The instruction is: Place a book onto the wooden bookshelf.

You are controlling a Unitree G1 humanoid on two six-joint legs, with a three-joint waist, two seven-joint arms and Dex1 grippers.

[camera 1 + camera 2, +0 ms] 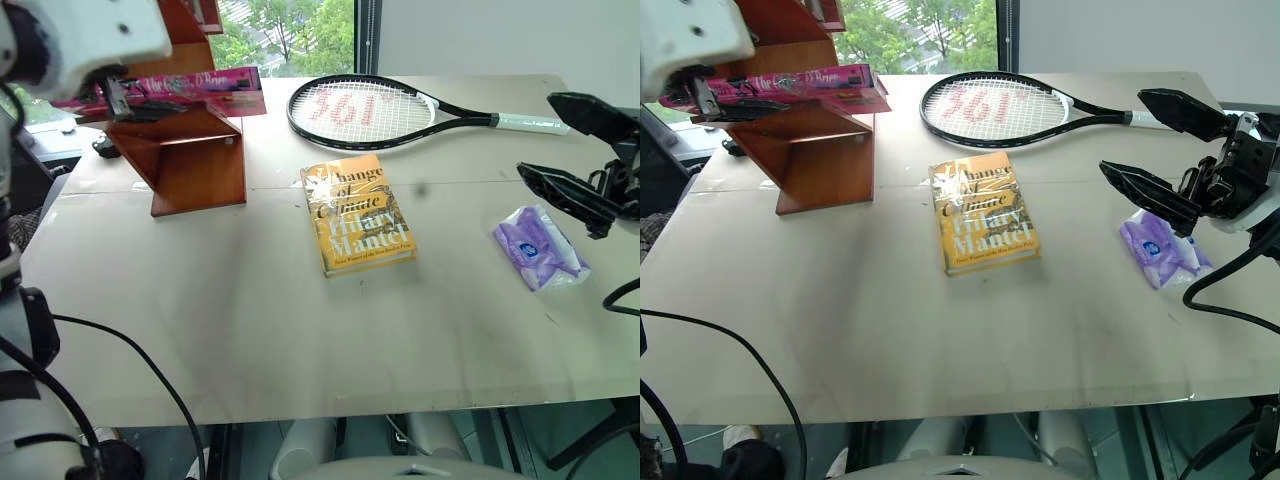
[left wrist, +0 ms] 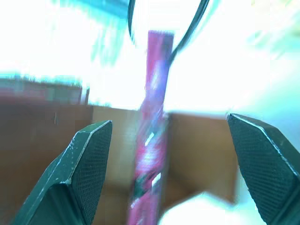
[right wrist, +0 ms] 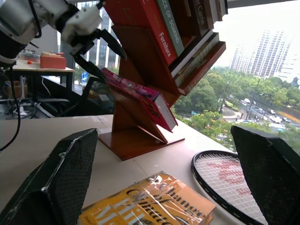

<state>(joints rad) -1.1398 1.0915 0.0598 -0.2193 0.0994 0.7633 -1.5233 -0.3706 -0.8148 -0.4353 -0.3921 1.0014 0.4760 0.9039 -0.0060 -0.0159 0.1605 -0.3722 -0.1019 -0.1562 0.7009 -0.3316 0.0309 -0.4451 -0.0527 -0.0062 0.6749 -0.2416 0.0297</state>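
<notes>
I see the pink book point(image 3: 140, 96) lying on a slanted board of the shelf point(image 1: 185, 160). The shelf stands at the far left of the table point(image 1: 300, 330), at about 10 o'clock from the middle. One end of the book sticks out past the board toward the racket point(image 1: 375, 110).

My left gripper point(image 3: 96, 51) is up by the other end of the book. Its two black fingers point(image 2: 86, 164) are spread wide, one on each side of the book's edge. They are not squeezing the book. I cannot tell if a finger brushes it.

My right gripper point(image 1: 1165, 150) hangs over the right side of the table, at about 3 o'clock. Its fingers are wide apart too, and there is nothing between them. Just under it lies a purple pack point(image 1: 1162, 250).

A yellow book point(image 1: 357, 213) lies flat near the middle of the table. The racket lies past it, at 12 o'clock, with its handle pointing to the right. More books point(image 3: 173, 23) lean on the boards higher up the shelf.
</notes>
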